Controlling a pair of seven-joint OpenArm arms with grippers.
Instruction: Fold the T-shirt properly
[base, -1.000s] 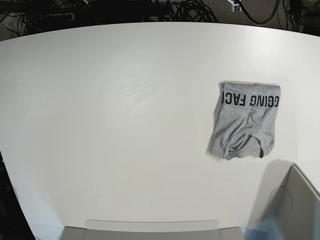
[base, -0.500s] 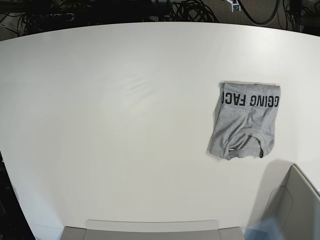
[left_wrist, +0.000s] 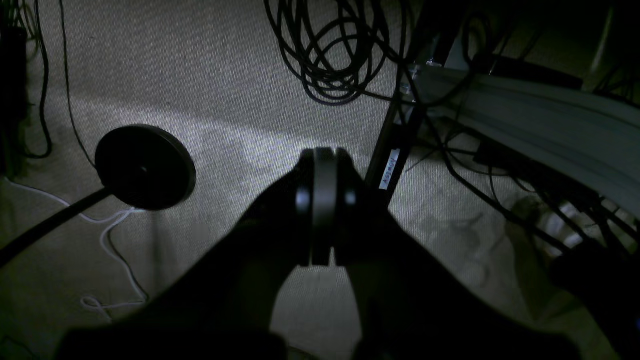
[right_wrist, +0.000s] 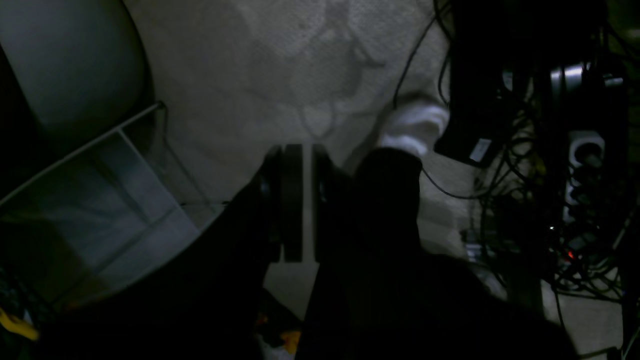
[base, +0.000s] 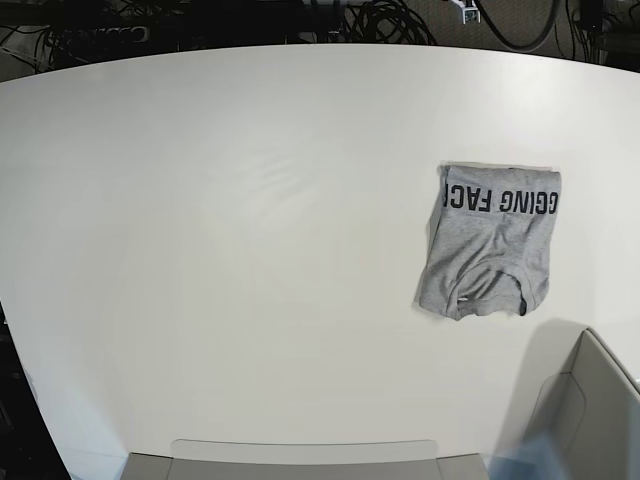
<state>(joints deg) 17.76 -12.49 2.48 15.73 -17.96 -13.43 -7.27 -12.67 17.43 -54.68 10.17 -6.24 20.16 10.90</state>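
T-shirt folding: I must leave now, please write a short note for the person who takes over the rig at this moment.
Left gripper: jaws shut, holding nothing, hanging off the table over the floor and cables.
Right gripper: jaws together, empty, also pointed at the floor beside the table.
T-shirt: lies folded into a compact packet on the right part of the white table in the base view, a strip of black lettering along its far edge, collar at the near edge.
Done: the fold looks finished and both arms are clear of the table.
Left: probably nothing; only check that the near edge is tidy.
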